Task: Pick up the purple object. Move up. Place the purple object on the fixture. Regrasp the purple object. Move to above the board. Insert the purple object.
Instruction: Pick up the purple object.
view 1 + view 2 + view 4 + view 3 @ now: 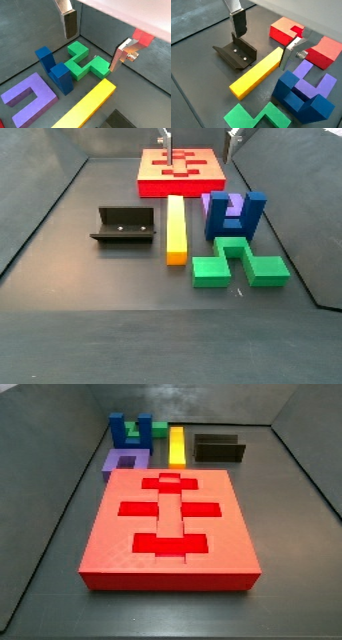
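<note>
purple object (28, 97), a chunky matte u-shaped block, lies flat on the grey worktop (20, 30); gripper (93, 42) fingers (69, 25) hang spread apart and empty above the pieces.

i see the purple object (222, 209) in plain violet, beside a darker blue block (249, 214). the bar (175, 227) is yellow, the zigzag piece (237, 265) green. the board (171, 530) is red with brighter red cross slots. the fixture (236, 53) is black, the surface (80, 268) dark grey. my end effector (263, 38), above the bar, has silver fingers (238, 21) with dark pads.
</note>
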Controlling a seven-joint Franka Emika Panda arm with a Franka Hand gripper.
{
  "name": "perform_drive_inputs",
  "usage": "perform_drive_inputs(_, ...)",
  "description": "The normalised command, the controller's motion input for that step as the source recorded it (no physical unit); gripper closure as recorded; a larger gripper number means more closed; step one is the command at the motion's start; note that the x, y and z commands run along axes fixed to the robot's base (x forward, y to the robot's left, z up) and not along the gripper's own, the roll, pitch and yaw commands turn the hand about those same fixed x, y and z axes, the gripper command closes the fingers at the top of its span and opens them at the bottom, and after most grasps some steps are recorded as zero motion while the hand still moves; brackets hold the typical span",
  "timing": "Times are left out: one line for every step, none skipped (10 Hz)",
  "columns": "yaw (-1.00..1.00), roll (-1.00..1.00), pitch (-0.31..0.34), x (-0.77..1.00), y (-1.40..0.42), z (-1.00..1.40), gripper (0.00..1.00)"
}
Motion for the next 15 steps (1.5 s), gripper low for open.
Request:
perform_drive_inputs(0.00,0.00,0.000,0.02,-0.09,0.00,0.00)
perform_drive_inputs(0.03,0.29,0.009,0.00,-0.74,-0.09,0.00)
perform_drive_inputs(0.00,0.29,0.016,0.04,-0.87,-0.30,0.00)
perform_drive_inputs(0.00,0.32,0.000,-0.07,-0.93,-0.28,0.00)
perform_drive_inputs(0.01,0.26,-0.021,-0.17,-0.92,-0.34,0.00)
perform_drive_inputs(0.20,0.15,-0.121,-0.35,-0.91,-0.41,0.00)
perform_drive_inputs(0.19,0.02,-0.157,-0.39,-0.80,-0.38,0.00)
perform_drive_inputs(0.17,-0.11,-0.260,-0.41,-0.57,-0.35,0.00)
perform_drive_inputs(0.17,-0.23,-0.331,-0.37,-0.49,-0.11,0.00)
perform_drive_inputs(0.21,-0.27,-0.401,-0.28,-0.45,-0.05,0.00)
perform_drive_inputs(0.13,-0.24,-0.383,-0.21,-0.44,-0.14,0.00)
perform_drive_inputs(0.09,0.00,-0.140,-0.23,-0.54,-0.27,0.00)
perform_drive_inputs(0.00,0.00,-0.084,-0.05,-0.45,-0.39,0.00)
perform_drive_inputs(0.00,0.00,-0.006,0.00,-0.27,-0.49,0.00)
perform_drive_inputs(-0.01,0.03,0.016,0.00,-0.14,-0.50,0.00)
